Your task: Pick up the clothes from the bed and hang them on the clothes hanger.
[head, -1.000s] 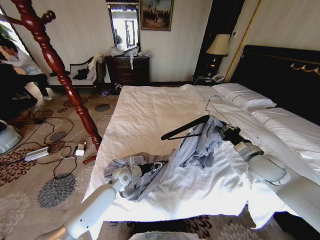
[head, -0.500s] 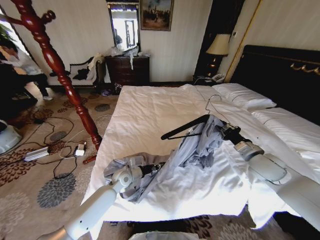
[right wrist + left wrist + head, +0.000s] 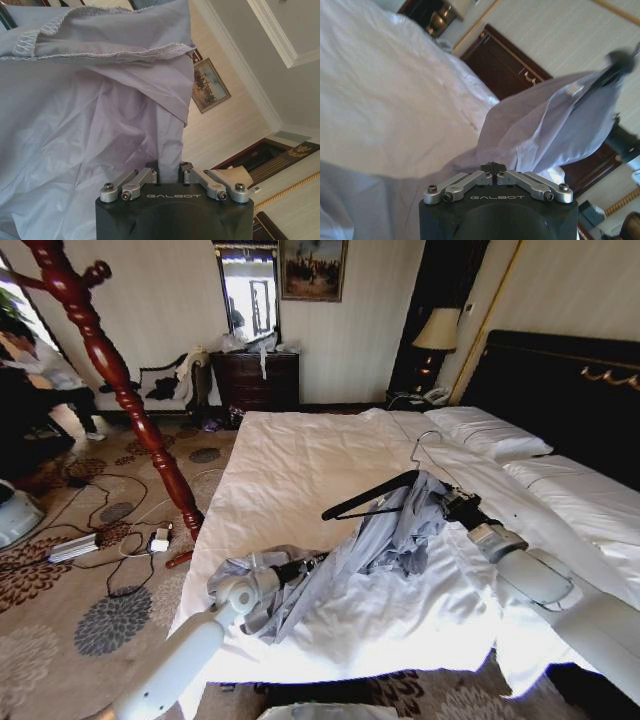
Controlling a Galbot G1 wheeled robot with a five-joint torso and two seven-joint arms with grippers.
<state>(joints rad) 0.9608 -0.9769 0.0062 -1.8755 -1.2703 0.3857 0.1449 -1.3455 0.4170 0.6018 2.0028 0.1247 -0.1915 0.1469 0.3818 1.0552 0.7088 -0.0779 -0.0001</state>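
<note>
Your right end effector [image 3: 432, 502] pinches the clothes [image 3: 385, 535] against the clothes hanger [image 3: 372, 496] above the bed [image 3: 290, 455]; your left end effector [image 3: 318, 562], clamped on a fold, spreads the fabric.

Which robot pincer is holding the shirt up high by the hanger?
The right pincer. It lifts the clothes beside the clothes hanger, while the left pincer grips cloth low near the bed.

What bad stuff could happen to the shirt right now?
1. The clothes hang over just one side of the clothes hanger, so they might slide off onto the bed.
2. The right tool pinches only a narrow fold, which could slip out.
3. The left tool is clamped on the clothes, so pulling might drag them off the clothes hanger.
</note>
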